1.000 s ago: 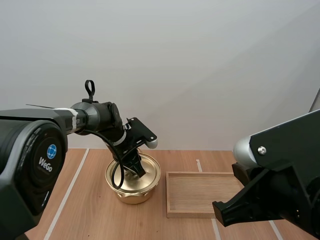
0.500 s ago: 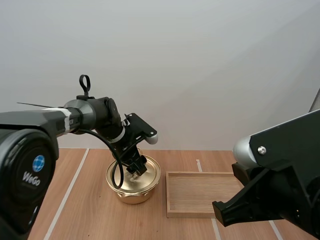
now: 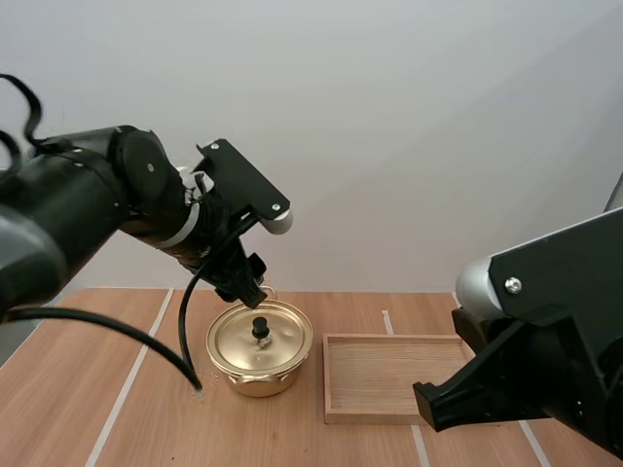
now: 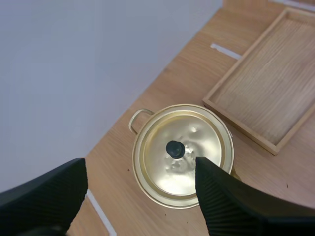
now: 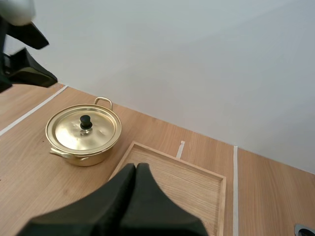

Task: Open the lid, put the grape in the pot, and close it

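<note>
My left pincer (image 3: 250, 289) has lifted clear of the pot (image 3: 255, 377) on the counter (image 3: 146, 418), fingers wide and empty. Lid (image 3: 237, 342) is seated. Right pincer (image 5: 136, 168) is closed on nothing. I judge closing complete.

Lidded pot (image 3: 255, 377) beside wooden tray (image 3: 389, 376), left gripper (image 3: 250, 290) apparently over pot

A robot lab bench laid out for handling trials.
I work at a pale wooden tabletop (image 3: 146, 428) marked with straight white tape lines (image 3: 125, 389), against a bare grey-white wall (image 3: 409, 117). Two props stand on it, a round golden metal pot (image 3: 255, 377) and a shallow rectangular wooden tray (image 3: 384, 339), between my black left arm (image 3: 88, 204) and black right arm (image 3: 545, 331).
</note>
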